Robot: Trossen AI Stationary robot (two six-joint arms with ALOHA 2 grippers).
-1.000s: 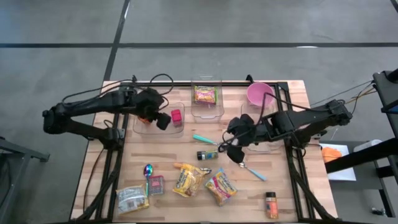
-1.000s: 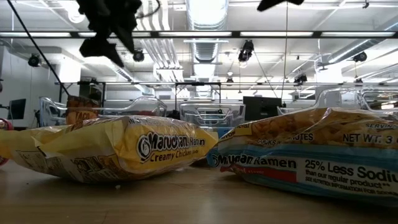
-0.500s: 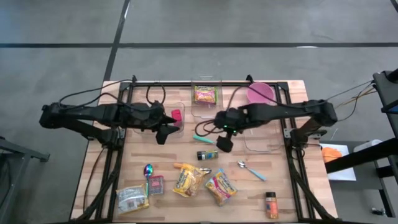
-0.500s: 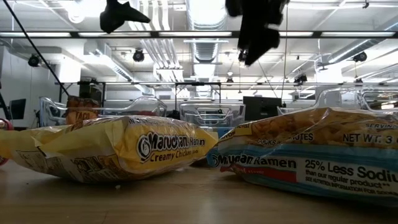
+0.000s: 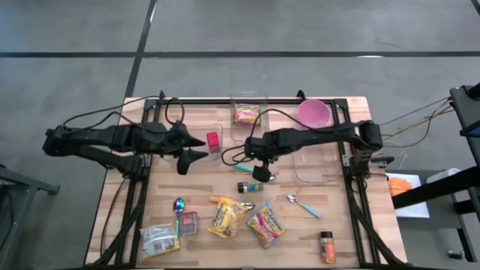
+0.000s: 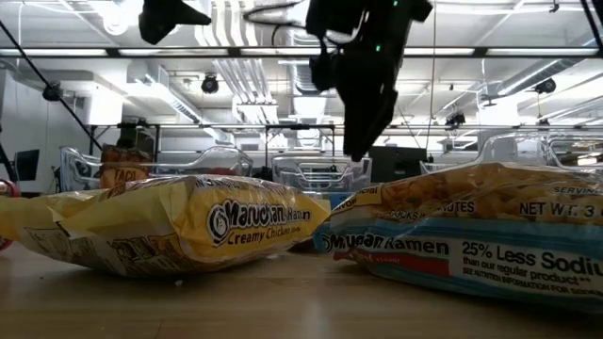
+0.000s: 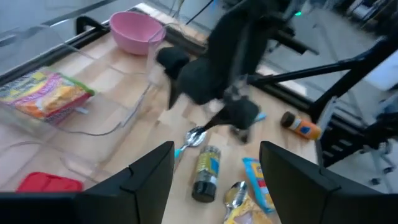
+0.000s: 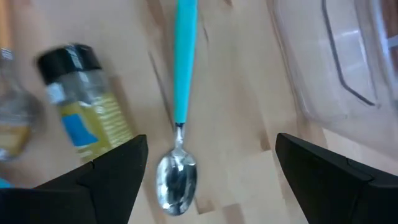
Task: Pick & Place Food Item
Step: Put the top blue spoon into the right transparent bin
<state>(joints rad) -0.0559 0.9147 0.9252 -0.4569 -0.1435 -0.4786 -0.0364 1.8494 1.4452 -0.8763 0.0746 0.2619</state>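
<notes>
A wooden table [image 5: 352,225] is seen, on which clear bins [image 5: 249,129], a pink bowl [image 5: 313,112], a teal-handled spoon [image 5: 244,168], a spice bottle [image 5: 250,187], ramen packets [image 5: 229,216], a second spoon [image 5: 303,205] and an orange bottle [image 5: 327,246] are laid.

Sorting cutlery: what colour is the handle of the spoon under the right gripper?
Teal spoon handle, clearest in the right wrist view.

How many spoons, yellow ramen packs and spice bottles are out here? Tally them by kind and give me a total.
Spoons: 4
Yellow ramen packs: 1
Spice bottles: 2
Total: 7
</notes>
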